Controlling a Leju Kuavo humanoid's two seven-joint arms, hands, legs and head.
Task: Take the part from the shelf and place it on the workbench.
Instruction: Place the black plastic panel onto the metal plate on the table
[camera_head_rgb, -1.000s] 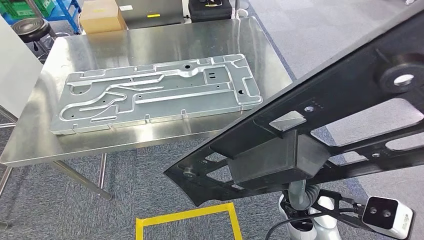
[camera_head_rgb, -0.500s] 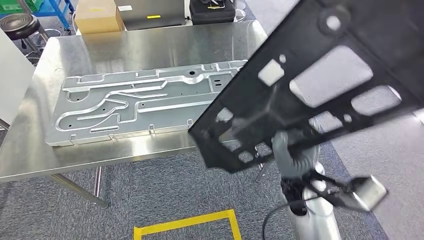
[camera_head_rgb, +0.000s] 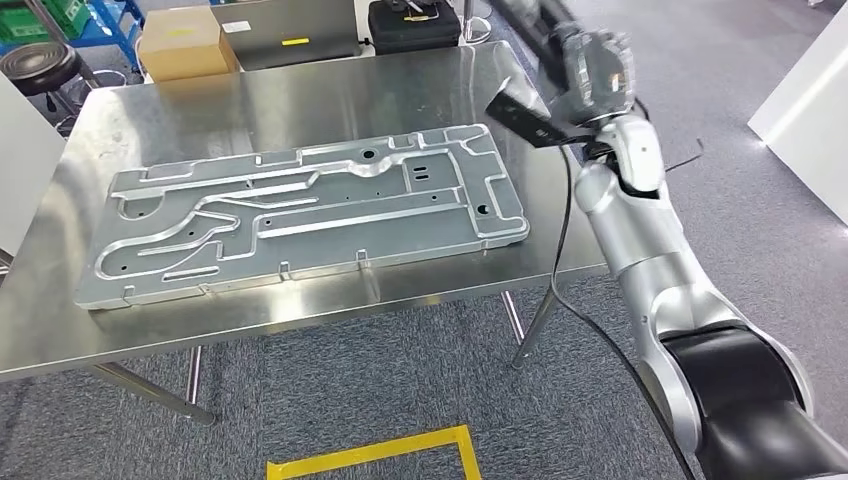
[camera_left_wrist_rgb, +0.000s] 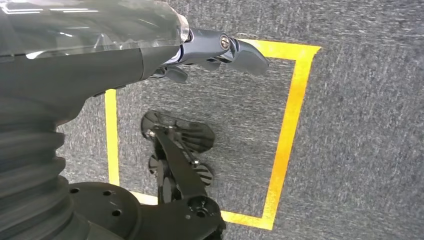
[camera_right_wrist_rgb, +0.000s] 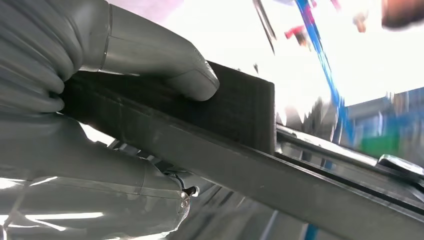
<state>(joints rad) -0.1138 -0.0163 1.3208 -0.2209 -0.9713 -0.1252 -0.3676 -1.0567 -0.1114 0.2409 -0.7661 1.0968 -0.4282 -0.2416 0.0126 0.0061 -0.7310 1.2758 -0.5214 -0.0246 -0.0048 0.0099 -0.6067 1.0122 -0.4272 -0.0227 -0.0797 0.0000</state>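
The black flat part (camera_head_rgb: 520, 112) is held up in my right hand (camera_head_rgb: 595, 65) above the far right corner of the steel workbench (camera_head_rgb: 300, 90); the wrist camera sticks out beside the hand, and the part runs off the top of the head view. In the right wrist view the thumb (camera_right_wrist_rgb: 150, 55) presses on the black part (camera_right_wrist_rgb: 235, 110), with the fingers wrapped under it. My left hand (camera_left_wrist_rgb: 220, 50) hangs over the carpet, fingers stretched out and holding nothing. A large silver machined plate (camera_head_rgb: 300, 210) lies flat across the workbench.
Behind the workbench stand a cardboard box (camera_head_rgb: 180, 45), a black case (camera_head_rgb: 415, 20) and a black stool (camera_head_rgb: 40, 65). A yellow tape square (camera_head_rgb: 370, 455) marks the carpet in front. A white panel (camera_head_rgb: 805, 95) stands at the far right.
The black part has turned and swung away from the camera, from in front to over the workbench's right end. My right arm has swung with it.
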